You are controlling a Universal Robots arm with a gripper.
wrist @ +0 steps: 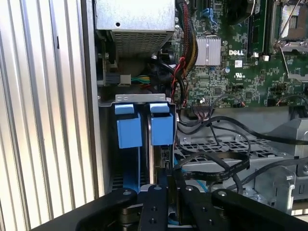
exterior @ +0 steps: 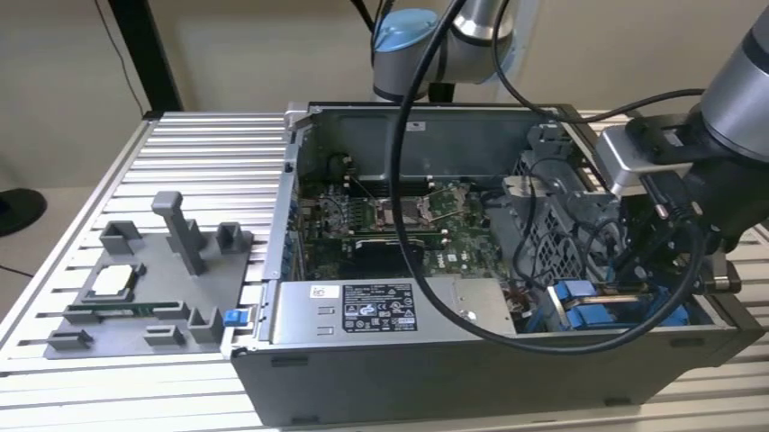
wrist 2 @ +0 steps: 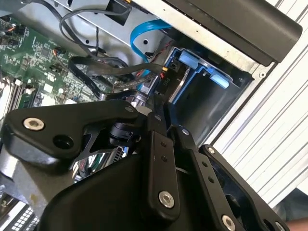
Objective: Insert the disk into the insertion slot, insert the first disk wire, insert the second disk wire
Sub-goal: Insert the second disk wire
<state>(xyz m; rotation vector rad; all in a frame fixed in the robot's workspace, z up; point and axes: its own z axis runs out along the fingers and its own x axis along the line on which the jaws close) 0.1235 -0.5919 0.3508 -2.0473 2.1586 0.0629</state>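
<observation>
Open PC case (exterior: 360, 396) on slatted table (exterior: 204, 171), arm (exterior: 733, 90) over blue-framed disk (exterior: 601, 315)

Gripper (wrist: 172, 192) fingertips and disk (wrist: 161, 127) body hidden inside insertion slot (wrist: 108, 144)

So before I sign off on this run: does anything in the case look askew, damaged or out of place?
Nothing stands out. The gripper sits at the disk in the insertion slot, blue frames upright side by side; loose black cables drape over the perforated cage.

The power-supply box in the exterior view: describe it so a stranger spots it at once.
Start at the open computer case on the ribbed metal table. Along its near wall, toward the exterior view's left, lies the power-supply box. It is a long grey block with a white printed label on top, unlike the green motherboard behind it or the blue-framed drive bay beside it.
</observation>
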